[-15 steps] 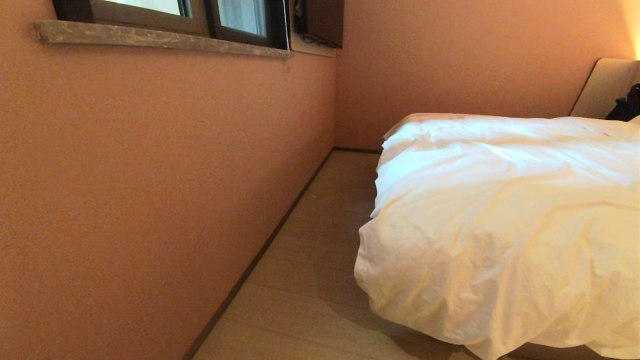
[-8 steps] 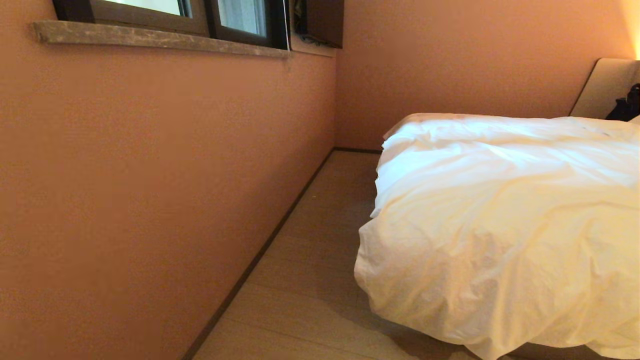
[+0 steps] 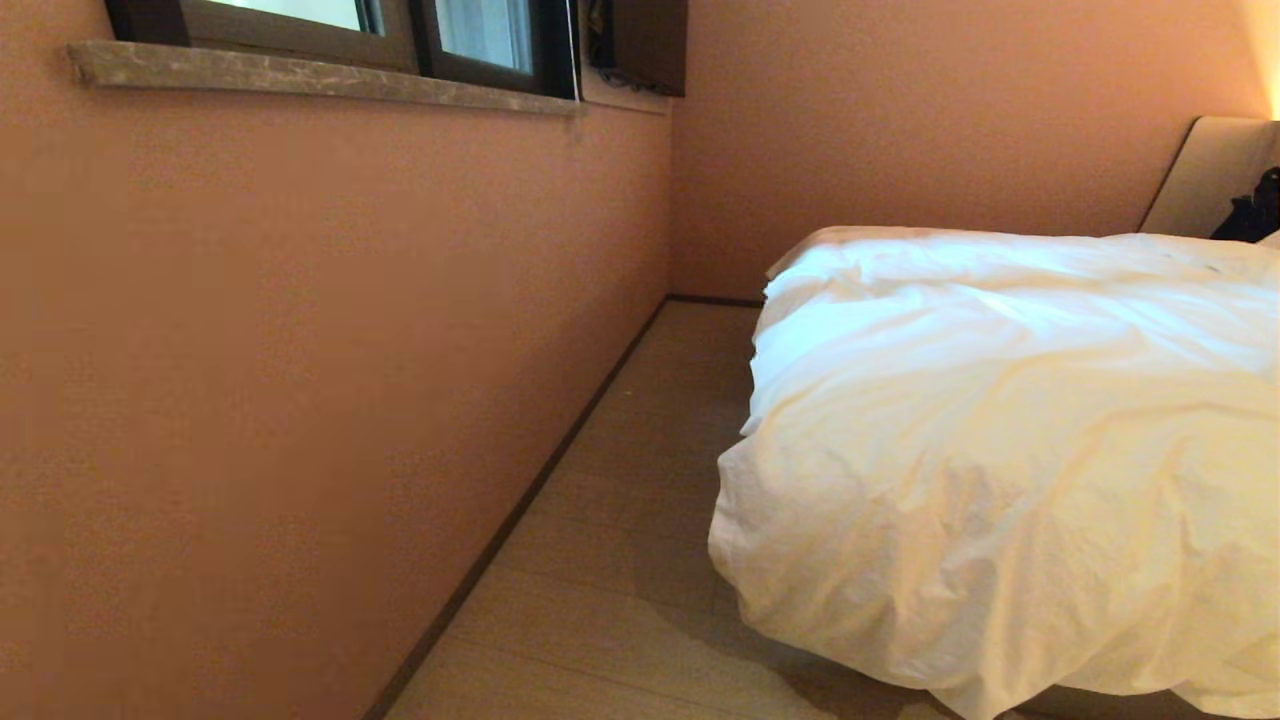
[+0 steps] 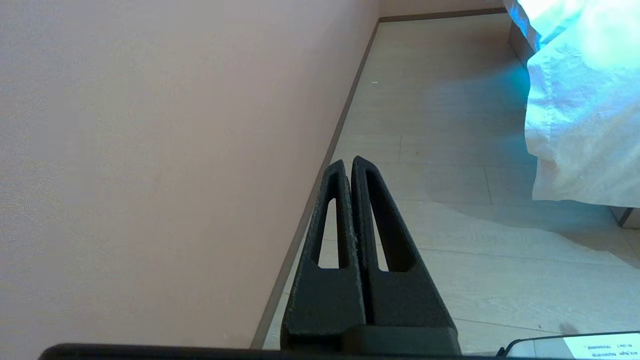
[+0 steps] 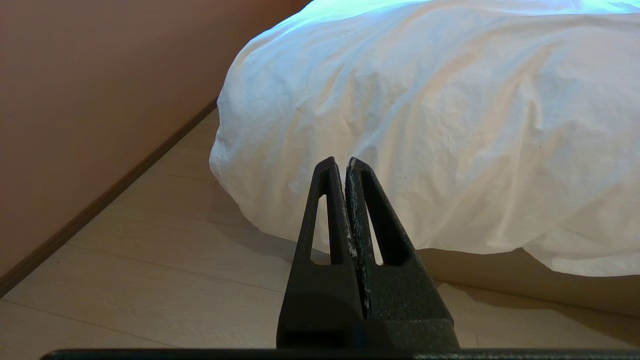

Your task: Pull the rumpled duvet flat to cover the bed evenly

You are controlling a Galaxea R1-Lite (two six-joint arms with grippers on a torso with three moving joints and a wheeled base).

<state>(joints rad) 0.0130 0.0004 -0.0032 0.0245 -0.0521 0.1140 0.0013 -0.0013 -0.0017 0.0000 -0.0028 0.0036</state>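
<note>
Nothing of the pull looks started, judging by how things lie. The duvet [image 3: 1000, 460] sits bunched and wrinkled on the bed [image 3: 1210, 175], filling the head view from about 2 to 5 o'clock, its near corner sagging over the edge toward the floor [image 3: 620, 560]; only the headboard shows of the bed there. A wall [image 3: 300, 350] runs along the 9 o'clock side. Neither arm is in the head view. The left gripper [image 4: 348, 164] has its fingers pressed together, empty, over the floor beside the wall, the duvet well off at 2 o'clock. The right gripper [image 5: 340, 165] is likewise pressed together and empty, aimed at the hanging corner, not touching. Left to do: approach, grasp, pull flat.
</note>
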